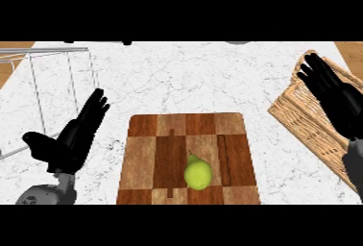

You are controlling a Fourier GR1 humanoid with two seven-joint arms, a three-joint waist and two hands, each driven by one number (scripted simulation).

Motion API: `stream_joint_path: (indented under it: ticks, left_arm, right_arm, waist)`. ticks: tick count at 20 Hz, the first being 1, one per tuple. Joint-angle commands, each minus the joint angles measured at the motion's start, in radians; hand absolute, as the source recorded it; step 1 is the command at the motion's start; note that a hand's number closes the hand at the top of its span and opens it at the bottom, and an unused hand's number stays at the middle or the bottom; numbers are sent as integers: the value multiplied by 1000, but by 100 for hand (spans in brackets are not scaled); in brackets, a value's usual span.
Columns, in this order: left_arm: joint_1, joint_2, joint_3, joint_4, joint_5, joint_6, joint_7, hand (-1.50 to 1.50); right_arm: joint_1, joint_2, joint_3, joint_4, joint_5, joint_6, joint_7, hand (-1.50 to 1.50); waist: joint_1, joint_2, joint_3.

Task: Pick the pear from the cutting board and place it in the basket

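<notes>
While the left hand and right hand are flanking the cutting board, both open, the pear is lying there: likely light and slick, best grasped round its belly.

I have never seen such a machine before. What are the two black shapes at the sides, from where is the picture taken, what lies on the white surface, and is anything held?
The picture is taken from the robot's head, looking steeply down at a white counter. The black shapes are its hands on grey forearms: the left hand at the picture's left, the right hand at its right, seen over a wicker basket. Both are open and hold nothing. In the middle lies a wooden cutting board with a green pear on it. At the far left stands a wire rack.
</notes>
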State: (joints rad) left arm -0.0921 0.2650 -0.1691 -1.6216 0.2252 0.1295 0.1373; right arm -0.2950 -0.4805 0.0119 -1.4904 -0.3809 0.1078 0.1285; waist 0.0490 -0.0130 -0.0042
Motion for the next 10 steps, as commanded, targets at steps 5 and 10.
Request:
stream_joint_path:
  ticks: [5,10]
  left_arm:
    - [-62,121,36,81,-97,-5,52,0]
    - [-88,117,31,149,-119,10,96,0]
  right_arm:
    - [-36,258,140,225,-223,248,-9,150]
    - [-29,472,303,108,-205,343,-322,-150]
  waist:
    - [27,55,14]
    - [-24,24,8]
